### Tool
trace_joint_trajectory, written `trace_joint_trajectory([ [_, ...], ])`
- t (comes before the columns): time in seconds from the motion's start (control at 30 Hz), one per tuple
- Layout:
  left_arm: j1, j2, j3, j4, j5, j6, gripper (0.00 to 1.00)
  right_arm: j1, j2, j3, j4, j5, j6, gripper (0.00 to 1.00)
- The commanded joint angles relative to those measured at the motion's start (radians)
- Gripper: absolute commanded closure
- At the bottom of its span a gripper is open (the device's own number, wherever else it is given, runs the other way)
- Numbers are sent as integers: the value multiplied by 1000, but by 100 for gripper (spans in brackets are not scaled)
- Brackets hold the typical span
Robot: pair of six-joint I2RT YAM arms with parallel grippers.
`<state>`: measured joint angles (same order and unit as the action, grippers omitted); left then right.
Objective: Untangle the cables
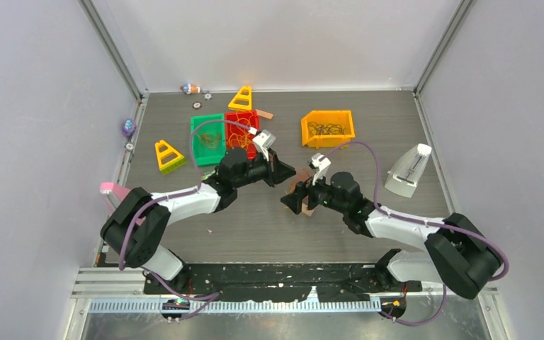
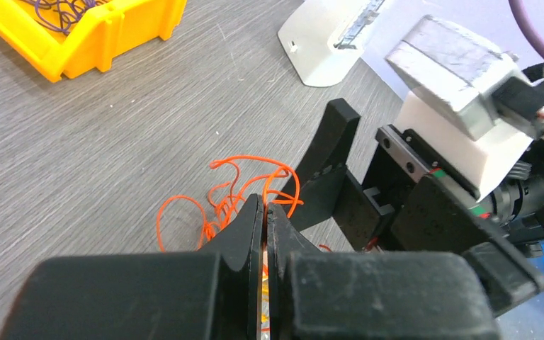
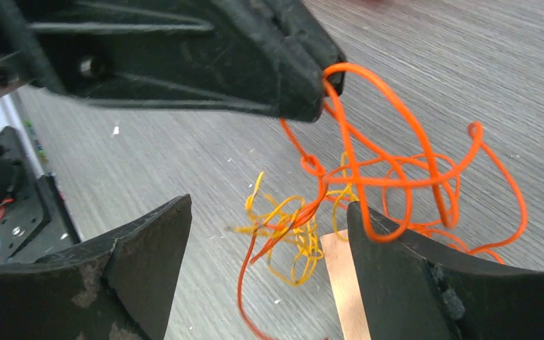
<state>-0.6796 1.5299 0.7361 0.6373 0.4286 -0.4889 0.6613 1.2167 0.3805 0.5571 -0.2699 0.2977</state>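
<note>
An orange cable point(image 3: 397, 159) hangs in loose loops, tangled with a small yellow cable clump point(image 3: 292, 228) over the table's middle point(image 1: 302, 186). My left gripper point(image 2: 264, 203) is shut on a strand of the orange cable point(image 2: 227, 190) at its tips. In the right wrist view that shut left gripper point(image 3: 283, 74) sits above, the orange loop coming out of its tip. My right gripper point(image 3: 269, 205) is open around the tangle, fingers wide apart; an orange loop drapes over its right finger point(image 3: 411, 273). From above, the right gripper point(image 1: 294, 202) faces the left gripper point(image 1: 288, 174) closely.
A yellow bin point(image 1: 308, 133) holding dark cables stands at the back; a red bin point(image 1: 255, 120) and a green bin point(image 1: 197, 142) stand left of it. Two yellow triangle pieces point(image 1: 241, 99) point(image 1: 168, 156) and a white scoop-like object point(image 1: 409, 171) lie nearby. A tan strip point(image 3: 343, 283) lies under the tangle.
</note>
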Motion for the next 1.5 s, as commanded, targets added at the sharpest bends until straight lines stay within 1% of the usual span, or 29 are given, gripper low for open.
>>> trace_joint_trajectory([
  [0.0,-3,-54,-16,42,-25,21,100,35,86,101,-101,152,-43,16],
  [0.03,-2,-65,-20,43,-32,20,100,37,101,127,-144,170,-41,17],
  [0.17,19,-126,-30,24,-72,-4,100,36,172,195,-255,301,-8,29],
  [0.3,73,-240,-20,-84,-118,-37,100,36,215,240,-339,395,32,41],
  [0.33,93,-272,-12,-115,-130,-44,100,34,220,245,-351,429,37,46],
  [0.37,110,-317,-5,-147,-140,-52,100,31,220,248,-373,446,50,48],
  [0.4,128,-348,6,-179,-152,-55,100,21,217,248,-380,478,57,53],
  [0.47,155,-404,36,-278,-196,-52,100,-5,200,240,-397,501,77,56],
  [0.63,210,-492,148,-510,-275,-28,100,-100,143,181,-388,485,147,57],
  [0.7,226,-510,186,-574,-282,-17,100,-142,120,161,-390,479,167,58],
  [0.73,233,-516,206,-602,-283,-9,100,-164,104,150,-390,478,171,61],
  [0.87,259,-542,274,-697,-301,18,100,-198,68,130,-396,496,193,65],
  [0.93,265,-543,313,-732,-282,26,100,-202,54,120,-377,445,174,61],
  [0.97,265,-538,331,-752,-263,29,100,-202,39,111,-327,362,146,53],
  [1.0,265,-533,354,-760,-243,27,100,-202,30,77,-235,301,129,48],
  [1.03,265,-528,365,-764,-221,24,100,-195,9,59,-183,205,123,34],
  [1.07,265,-525,375,-764,-201,22,100,-187,0,30,-109,165,102,28],
  [1.1,265,-522,384,-764,-182,20,100,-159,-13,27,-94,121,89,20],
  [1.13,265,-519,391,-766,-168,18,100,-137,-18,36,-85,119,52,17],
  [1.17,265,-515,398,-771,-156,15,100,-83,-27,42,-84,128,28,14],
  [1.23,265,-510,414,-782,-138,12,100,-5,-28,59,-70,146,-34,13],
  [1.3,265,-506,432,-796,-117,9,100,54,-5,69,-19,135,-71,12],
  [1.47,265,-503,497,-841,-84,5,100,132,108,165,46,145,-95,12],
])
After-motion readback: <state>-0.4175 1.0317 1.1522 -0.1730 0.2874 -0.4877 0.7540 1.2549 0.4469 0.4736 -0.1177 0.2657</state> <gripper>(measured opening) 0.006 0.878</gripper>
